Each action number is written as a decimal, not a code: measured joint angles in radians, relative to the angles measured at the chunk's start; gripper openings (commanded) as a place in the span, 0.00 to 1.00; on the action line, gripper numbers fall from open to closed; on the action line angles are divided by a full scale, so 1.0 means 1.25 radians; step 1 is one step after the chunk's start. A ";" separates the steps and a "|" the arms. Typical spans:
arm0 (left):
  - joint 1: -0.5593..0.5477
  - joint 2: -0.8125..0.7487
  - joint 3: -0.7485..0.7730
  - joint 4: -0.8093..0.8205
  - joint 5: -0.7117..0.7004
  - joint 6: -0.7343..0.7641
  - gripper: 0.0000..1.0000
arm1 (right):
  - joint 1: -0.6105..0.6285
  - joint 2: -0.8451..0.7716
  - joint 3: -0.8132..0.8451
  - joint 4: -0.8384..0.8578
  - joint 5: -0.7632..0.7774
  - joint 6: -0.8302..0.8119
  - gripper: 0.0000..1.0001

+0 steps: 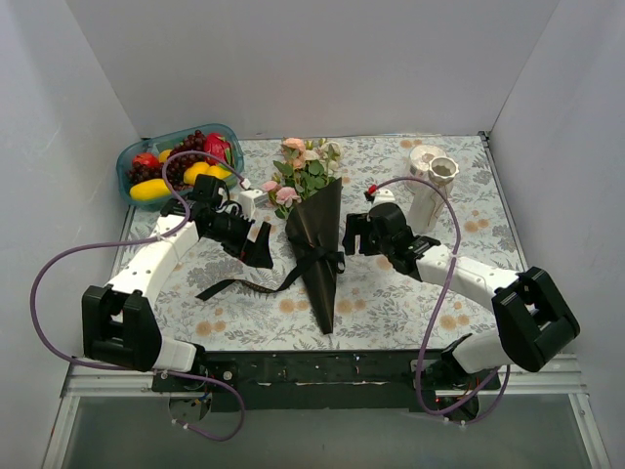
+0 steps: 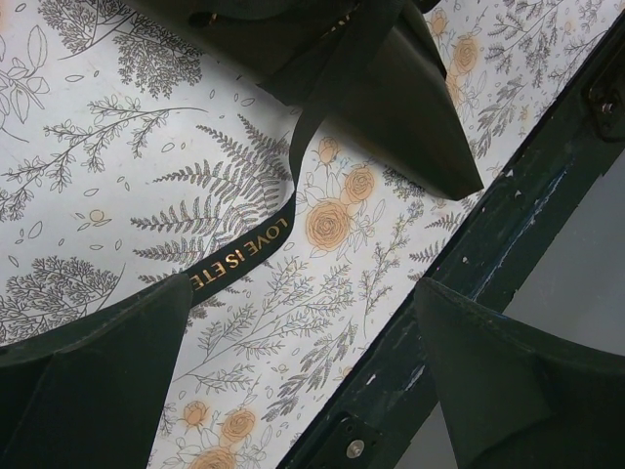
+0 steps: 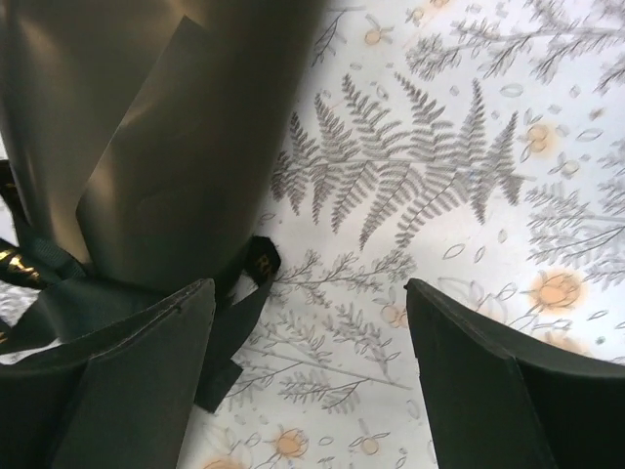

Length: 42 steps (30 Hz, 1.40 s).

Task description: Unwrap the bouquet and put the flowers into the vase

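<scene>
The bouquet [image 1: 314, 223], a glossy, creased dark paper cone [image 3: 146, 127] with pink and cream roses [image 1: 288, 193], is lying just right of the left gripper [image 2: 303, 286], which is gaping wide, holding nothing; a flat gold-lettered ribbon [image 2: 249, 249] is trailing ahead of it. The right gripper [image 3: 311, 283] is also standing open and empty, cone at its left; the lumpy white vase [image 1: 427, 186] is sitting off to its right.

Reads "LOVE IS ETE" in gold letters on the black ribbon [image 2: 244, 257], near the pointed tip of the paper cone [image 2: 391, 98]; rest of the words hidden.
</scene>
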 measured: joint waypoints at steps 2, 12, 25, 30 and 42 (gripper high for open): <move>-0.001 0.007 0.000 0.001 -0.001 0.000 0.98 | -0.019 0.000 -0.005 -0.002 -0.042 0.047 0.87; -0.006 0.016 0.000 0.002 -0.003 0.000 0.98 | -0.017 0.049 -0.005 0.021 -0.230 0.206 0.86; -0.014 0.016 0.000 0.002 -0.024 0.000 0.97 | -0.020 0.069 -0.046 0.069 -0.314 0.342 0.53; -0.015 0.016 -0.013 0.004 -0.026 0.000 0.97 | -0.020 0.069 -0.046 0.092 -0.310 0.351 0.50; -0.020 0.016 -0.019 0.002 -0.029 0.000 0.96 | 0.017 -0.024 0.004 0.067 -0.183 0.241 0.32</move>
